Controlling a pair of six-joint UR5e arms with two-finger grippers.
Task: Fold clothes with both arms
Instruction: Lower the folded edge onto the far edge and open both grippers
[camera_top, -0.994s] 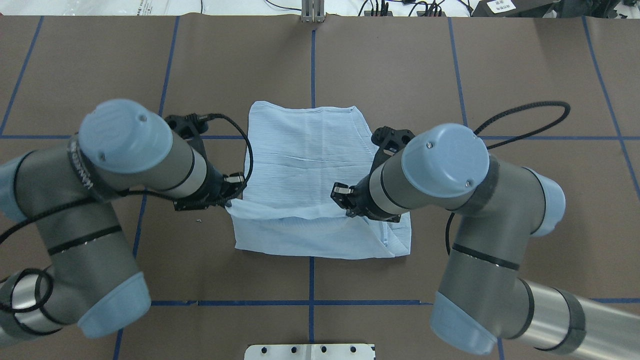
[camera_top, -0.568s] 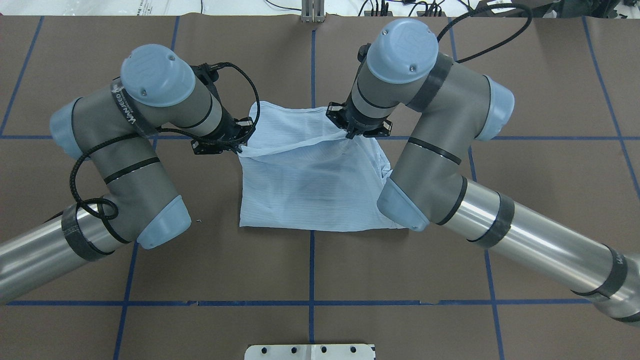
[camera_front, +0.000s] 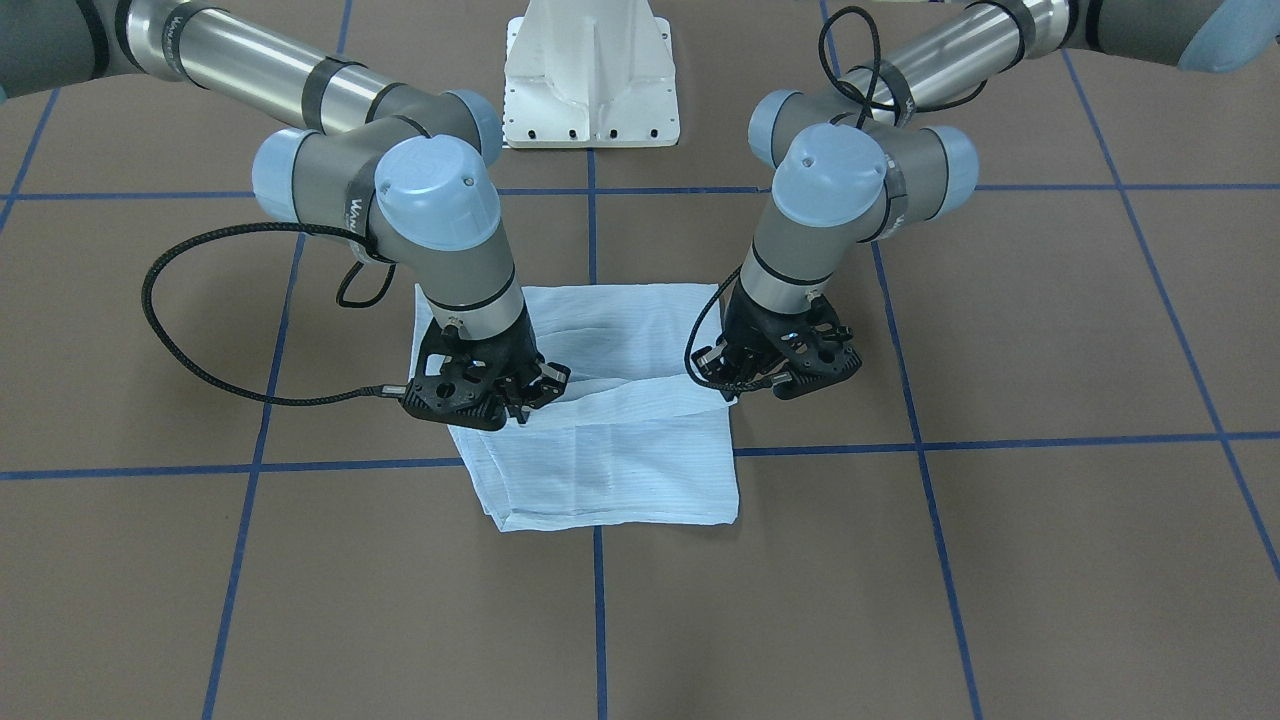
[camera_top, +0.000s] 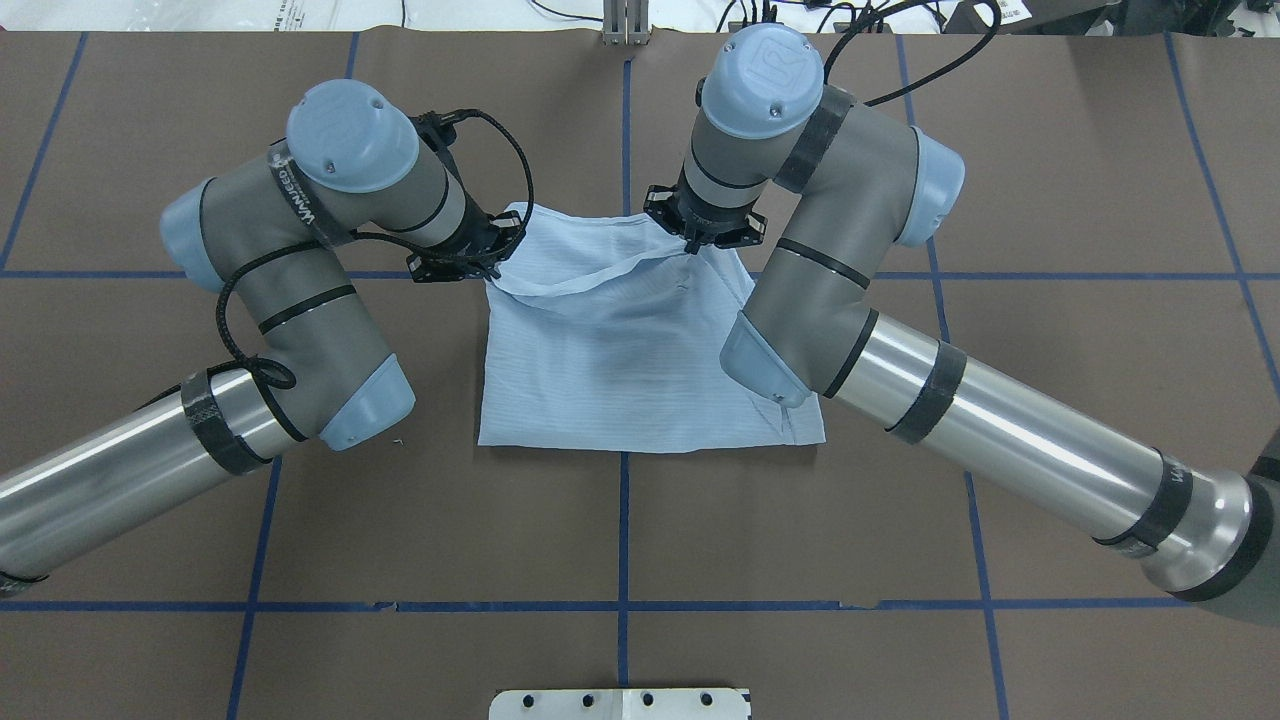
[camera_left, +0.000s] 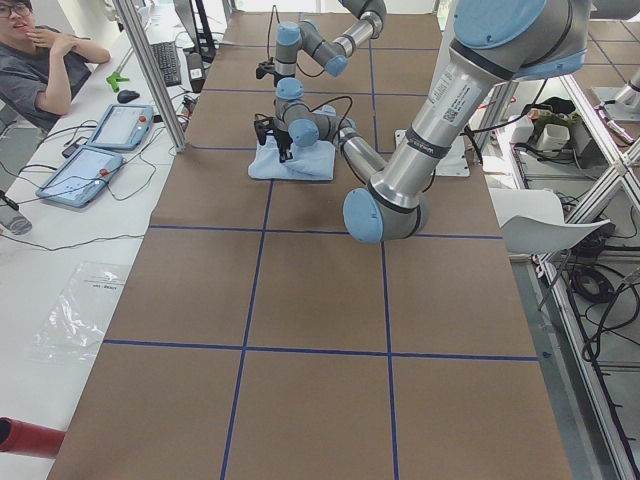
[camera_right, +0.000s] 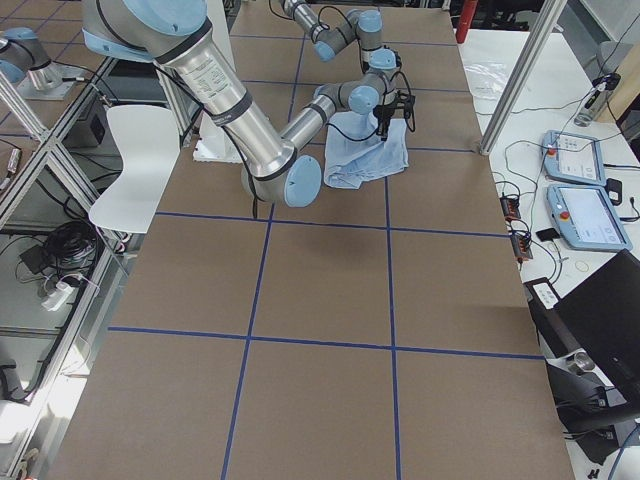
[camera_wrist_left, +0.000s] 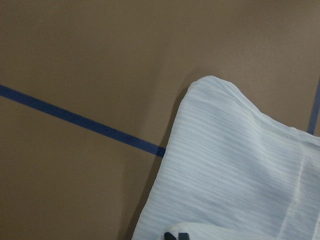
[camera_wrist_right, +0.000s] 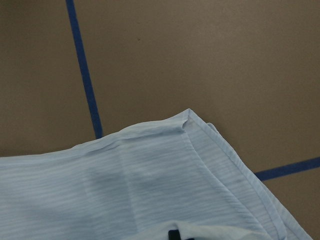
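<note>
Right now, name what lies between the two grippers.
Only the shirt: its lifted edge sags from the left gripper to the right gripper, in the overhead view.

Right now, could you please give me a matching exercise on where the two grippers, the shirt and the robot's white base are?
Things:
1. left gripper
2. right gripper
3. shirt
4. white base

Places:
A. lying on the table, one edge held up
B. jaws shut on that edge, overhead view's right
C. on the robot's side, apart from the shirt
D. jaws shut on that edge, overhead view's left

Pairs: 1-D, 2-B, 3-A, 4-C
</note>
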